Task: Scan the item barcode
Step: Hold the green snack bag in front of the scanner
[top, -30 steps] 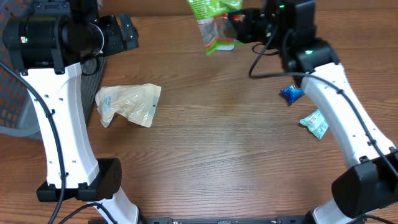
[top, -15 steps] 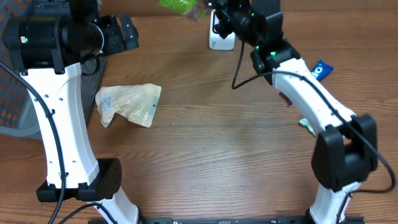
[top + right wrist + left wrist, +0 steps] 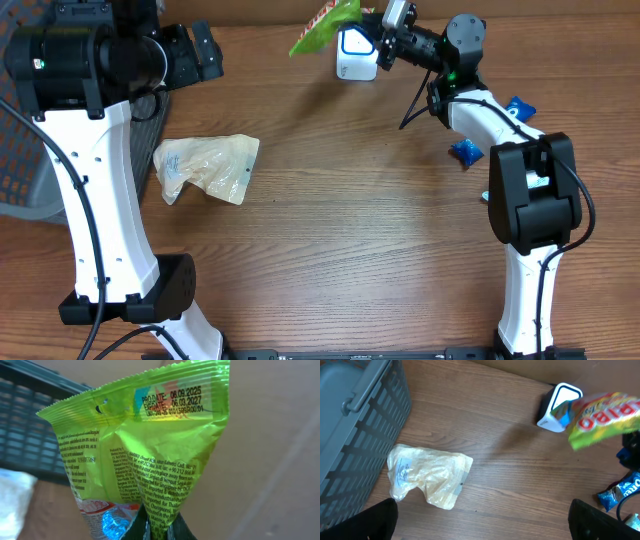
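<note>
The item is a green snack bag (image 3: 325, 25) with printed text and date codes, filling the right wrist view (image 3: 150, 445). My right gripper (image 3: 382, 25) is shut on the bag's lower edge (image 3: 157, 530) and holds it in the air at the table's far edge. The bag hangs just left of and above the white barcode scanner (image 3: 356, 55). In the left wrist view the bag (image 3: 602, 417) overlaps the scanner (image 3: 559, 407) on its right side. My left gripper (image 3: 200, 50) is open and empty (image 3: 492, 525), high over the table's left side.
A pale yellowish bag (image 3: 205, 167) lies at left (image 3: 427, 475), beside a grey basket (image 3: 20, 150) at the left edge (image 3: 355, 425). Blue packets (image 3: 468, 150) (image 3: 518, 108) lie at right near my right arm. A blue packet (image 3: 620, 492) shows in the left wrist view.
My right arm has lowered the green bag a little at the far edge, turning it edge-on. The left arm has stayed still.
</note>
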